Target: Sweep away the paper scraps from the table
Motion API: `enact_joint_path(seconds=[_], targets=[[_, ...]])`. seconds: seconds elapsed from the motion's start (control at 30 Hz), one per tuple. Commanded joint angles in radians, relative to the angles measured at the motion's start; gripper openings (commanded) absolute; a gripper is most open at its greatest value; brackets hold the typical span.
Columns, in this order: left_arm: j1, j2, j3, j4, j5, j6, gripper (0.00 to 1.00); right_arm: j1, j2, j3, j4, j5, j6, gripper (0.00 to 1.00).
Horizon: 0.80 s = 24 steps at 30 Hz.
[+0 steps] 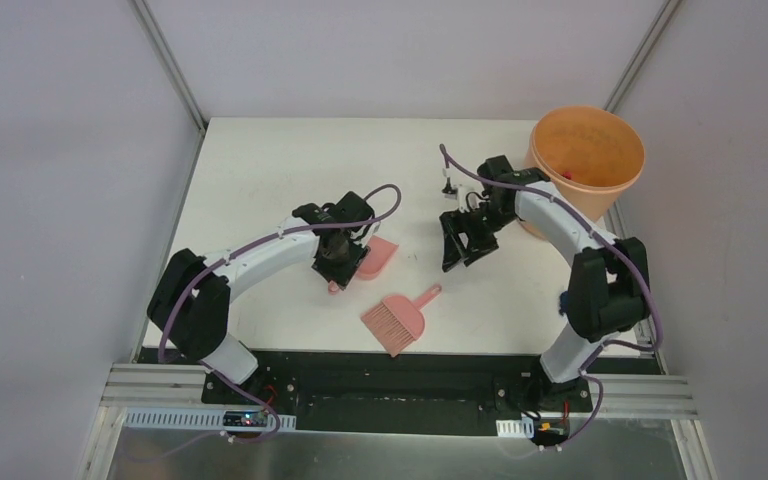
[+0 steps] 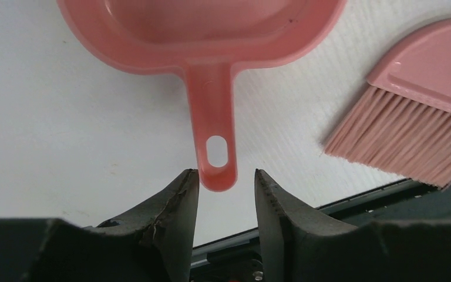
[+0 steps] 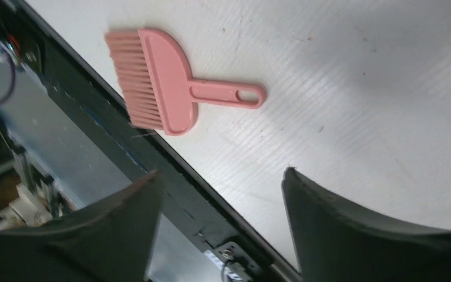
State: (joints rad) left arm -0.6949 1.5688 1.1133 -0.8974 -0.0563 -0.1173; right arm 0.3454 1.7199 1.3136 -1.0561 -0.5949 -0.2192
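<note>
A dark-blue paper scrap shows on the white table (image 1: 260,170), beside the right arm. My left gripper (image 1: 338,262) is open; in the left wrist view its jaws (image 2: 226,176) stand either side of the handle end of the pink dustpan (image 2: 211,117), with small gaps on both sides. The dustpan (image 1: 378,257) lies flat just right of that gripper. The pink hand brush (image 1: 398,320) lies near the front edge, bristles toward the left; it also shows in the left wrist view (image 2: 417,111) and the right wrist view (image 3: 164,82). My right gripper (image 1: 463,250) is open and empty above the table (image 3: 220,173).
An orange round bucket (image 1: 625,185) stands at the back right corner, beside the right arm. A tiny dark-red speck (image 1: 567,173) shows inside it. The black strip (image 1: 380,358) runs along the front edge. Grey walls enclose the sides and back.
</note>
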Motion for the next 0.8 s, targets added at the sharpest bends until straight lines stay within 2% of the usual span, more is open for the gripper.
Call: enact_joint_path(seconds=[0.0,0.03,0.07,0.17,0.27,0.37,0.53,0.77], targets=[[-0.012,-0.086,0.009,0.059,0.12,0.05,0.41,-0.019,-0.208,-0.011,0.023,0.083,0.041,0.93],[-0.012,-0.101,0.006,0.069,0.123,0.049,0.42,-0.02,-0.259,-0.041,0.06,0.098,0.06,0.99],[-0.012,-0.123,0.002,0.082,0.111,0.048,0.44,-0.021,-0.317,-0.073,0.097,0.118,0.077,1.0],[-0.012,-0.191,-0.016,0.116,0.023,0.043,0.49,-0.026,-0.473,-0.158,0.198,0.19,0.117,1.0],[-0.013,-0.25,-0.039,0.156,-0.015,0.039,0.53,-0.06,-0.612,-0.235,0.278,0.197,0.142,1.0],[-0.013,-0.292,-0.061,0.203,-0.028,0.026,0.61,-0.089,-0.715,-0.339,0.384,0.221,0.182,1.0],[-0.014,-0.348,-0.091,0.269,-0.047,0.007,0.64,-0.175,-0.77,-0.429,0.486,0.22,0.285,1.0],[-0.013,-0.393,-0.119,0.317,-0.095,0.007,0.64,-0.296,-0.763,-0.486,0.538,0.084,0.355,1.0]])
